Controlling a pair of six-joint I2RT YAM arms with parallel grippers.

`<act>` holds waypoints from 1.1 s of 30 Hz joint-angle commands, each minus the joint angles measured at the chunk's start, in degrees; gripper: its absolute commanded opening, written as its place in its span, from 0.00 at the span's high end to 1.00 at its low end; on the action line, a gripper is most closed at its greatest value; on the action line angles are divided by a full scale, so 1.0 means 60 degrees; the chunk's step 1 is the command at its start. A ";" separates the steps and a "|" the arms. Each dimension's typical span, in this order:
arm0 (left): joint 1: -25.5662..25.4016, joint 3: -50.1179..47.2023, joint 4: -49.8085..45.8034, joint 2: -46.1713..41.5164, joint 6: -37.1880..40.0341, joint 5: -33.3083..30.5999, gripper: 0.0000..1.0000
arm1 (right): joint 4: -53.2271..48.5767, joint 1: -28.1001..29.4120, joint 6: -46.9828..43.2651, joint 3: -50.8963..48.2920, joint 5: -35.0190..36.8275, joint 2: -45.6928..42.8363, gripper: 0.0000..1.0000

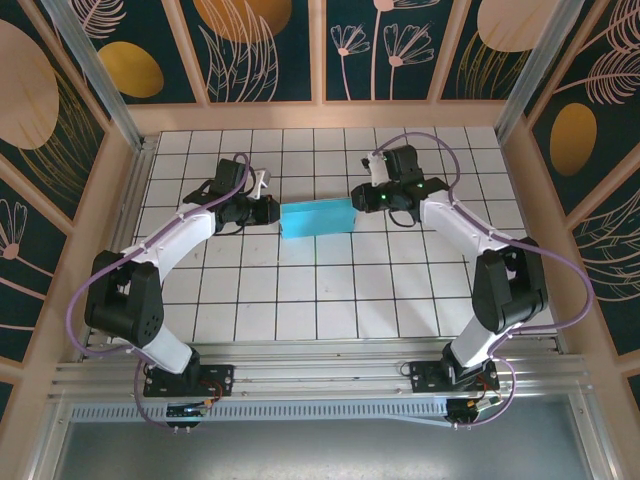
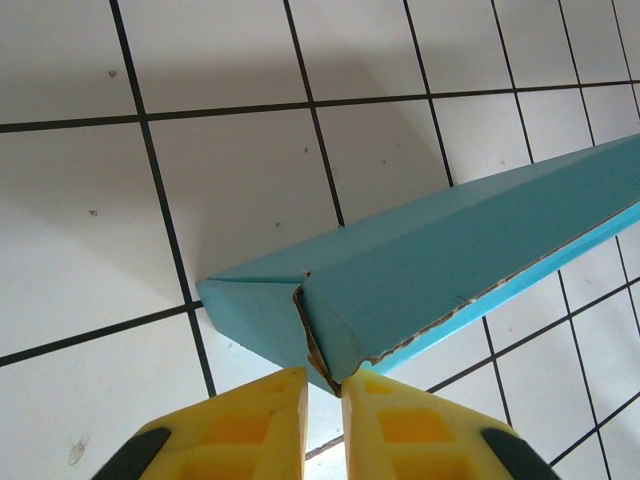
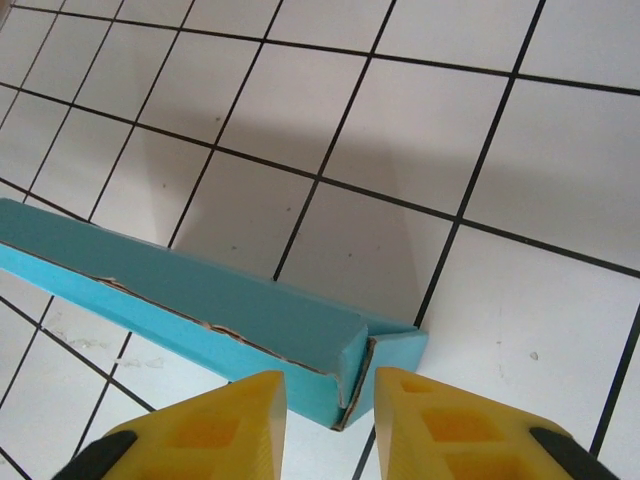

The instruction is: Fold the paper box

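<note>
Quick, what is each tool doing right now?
Left tool: slightly open, paper box end at its tips.
Right tool: open, box end between its tips.

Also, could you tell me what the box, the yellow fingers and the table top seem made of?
The paper box: thin card, matte cyan, with a ragged brownish-grey core at its cut edges. The left gripper's fingers: probably plastic, yellow, with recessed pockets. The table: smooth white tiles or a printed grid; I cannot tell which.

The paper box (image 2: 450, 260) corner lies within the slightly parted left gripper (image 2: 323, 388).
</note>
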 commanded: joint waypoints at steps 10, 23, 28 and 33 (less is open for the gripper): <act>-0.0045 0.0106 -0.0130 -0.0645 -0.0282 0.0255 0.70 | 0.0119 -0.0006 0.0729 0.0601 -0.0217 -0.0487 0.63; -0.0045 -0.0266 0.1130 -0.1139 -0.3839 -0.0579 0.72 | -0.0139 -0.0589 0.2883 0.1473 -0.0523 0.0432 0.59; -0.0045 -0.0862 0.2116 -0.1241 -0.5318 -0.0871 0.70 | -0.0428 -0.0577 0.3354 0.1647 -0.0862 0.0763 0.62; -0.0045 -0.0694 0.1935 -0.0956 -0.5383 -0.1036 0.68 | -0.0784 -0.0600 0.3389 0.1744 -0.0932 0.1153 0.64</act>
